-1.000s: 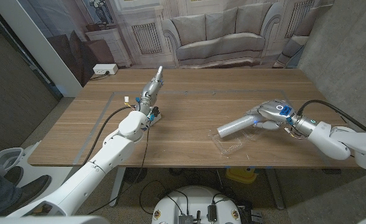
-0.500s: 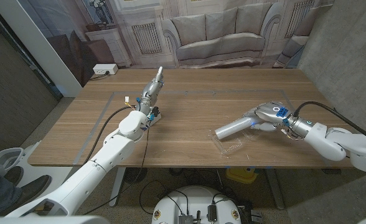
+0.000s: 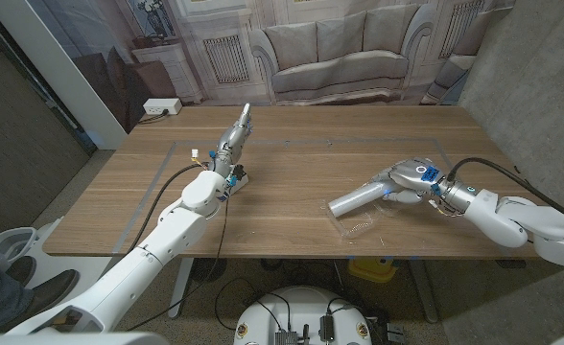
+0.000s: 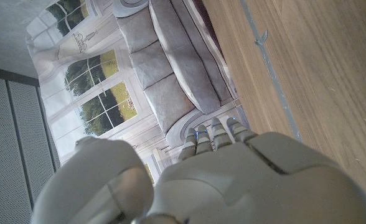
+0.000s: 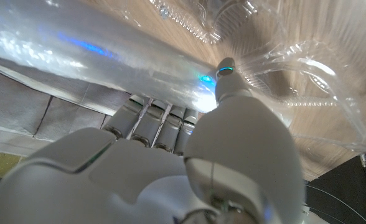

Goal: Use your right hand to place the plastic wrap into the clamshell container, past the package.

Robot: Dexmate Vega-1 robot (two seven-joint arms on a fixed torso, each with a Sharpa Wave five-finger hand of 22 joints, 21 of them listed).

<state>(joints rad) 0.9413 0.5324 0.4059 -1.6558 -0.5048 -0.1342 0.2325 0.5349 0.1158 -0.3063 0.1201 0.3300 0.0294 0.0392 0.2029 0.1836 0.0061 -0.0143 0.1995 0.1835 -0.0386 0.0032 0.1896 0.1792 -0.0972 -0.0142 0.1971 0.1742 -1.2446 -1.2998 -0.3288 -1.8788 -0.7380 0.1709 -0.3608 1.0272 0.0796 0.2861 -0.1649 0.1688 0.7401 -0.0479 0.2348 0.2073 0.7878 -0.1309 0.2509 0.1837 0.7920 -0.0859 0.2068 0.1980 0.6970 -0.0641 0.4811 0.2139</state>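
My right hand (image 3: 410, 178) grips a roll of plastic wrap (image 3: 352, 199), a pale shiny tube that points toward the table's middle. The roll hangs just above a clear clamshell container (image 3: 362, 219) lying open near the table's front edge. In the right wrist view the plastic wrap (image 5: 102, 59) runs across my fingers (image 5: 149, 121), with the clear ribbed clamshell container (image 5: 295, 74) right beyond it. My left hand (image 3: 238, 129) is stretched out over the far left part of the table with straight fingers, holding nothing. The left wrist view shows the palm side of my left hand (image 4: 233, 180).
A grey tape line (image 3: 263, 142) marks a rectangle on the wooden table (image 3: 292, 182). A small white and blue part (image 3: 236, 177) sits by my left forearm. A backdrop printed with a sofa (image 3: 340, 48) stands behind the table. A person's shoe (image 3: 33, 287) shows at the lower left.
My right hand has carried the roll a little toward the left and down, closer over the clamshell container. The left arm has not moved.
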